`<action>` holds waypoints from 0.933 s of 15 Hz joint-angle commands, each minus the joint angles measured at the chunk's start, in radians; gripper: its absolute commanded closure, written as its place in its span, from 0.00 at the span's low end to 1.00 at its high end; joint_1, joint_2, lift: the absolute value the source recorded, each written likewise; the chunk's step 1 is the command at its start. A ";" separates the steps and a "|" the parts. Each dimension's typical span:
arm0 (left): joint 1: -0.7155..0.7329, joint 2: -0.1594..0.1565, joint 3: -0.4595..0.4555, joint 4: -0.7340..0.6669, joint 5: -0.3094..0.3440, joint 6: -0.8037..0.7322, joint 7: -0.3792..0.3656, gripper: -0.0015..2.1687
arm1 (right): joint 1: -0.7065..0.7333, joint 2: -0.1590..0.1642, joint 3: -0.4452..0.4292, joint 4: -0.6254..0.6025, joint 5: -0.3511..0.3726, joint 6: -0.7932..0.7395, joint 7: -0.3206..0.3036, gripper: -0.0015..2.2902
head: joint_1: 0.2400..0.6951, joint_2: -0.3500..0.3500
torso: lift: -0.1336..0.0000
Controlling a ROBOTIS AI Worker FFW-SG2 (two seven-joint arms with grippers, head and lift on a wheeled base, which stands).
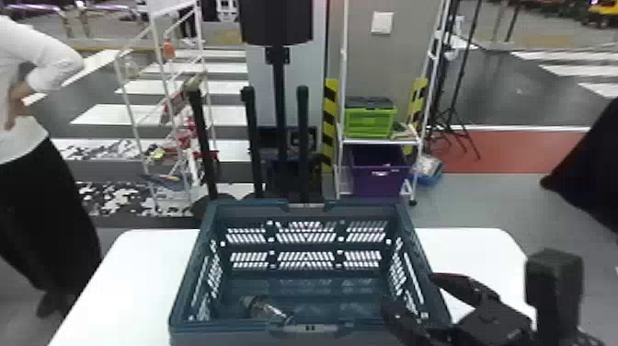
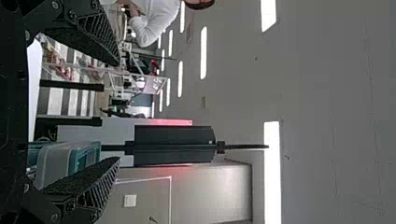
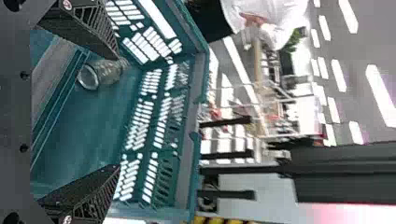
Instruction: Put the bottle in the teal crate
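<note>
Wht tbl (image 1: 133, 280): teal crate (image 1: 248, 212), btl (image 1: 266, 309) inside

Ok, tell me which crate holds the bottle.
The teal crate, on the white table: the bottle lies inside it. The green crate and purple bin are at the rack behind.

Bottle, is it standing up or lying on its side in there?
On its side: the bottle lies along the floor of the teal crate, toward the crate's near left corner, its length slanting across the bottom.
</note>
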 commanded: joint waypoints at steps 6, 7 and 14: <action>0.009 -0.002 -0.006 -0.014 -0.018 0.000 -0.003 0.08 | 0.323 0.055 0.026 0.249 -0.058 -0.960 -0.092 0.03 | 0.57 0.50 | 1.00; 0.010 0.000 -0.013 -0.019 -0.022 0.000 -0.003 0.08 | 0.354 0.069 0.037 0.272 -0.047 -1.036 -0.115 0.03 | 0.57 0.50 | 1.00; 0.012 0.000 -0.021 -0.034 -0.029 0.012 -0.003 0.09 | 0.524 0.077 0.169 0.286 0.117 -1.107 -0.424 0.03 | 0.57 0.50 | 1.00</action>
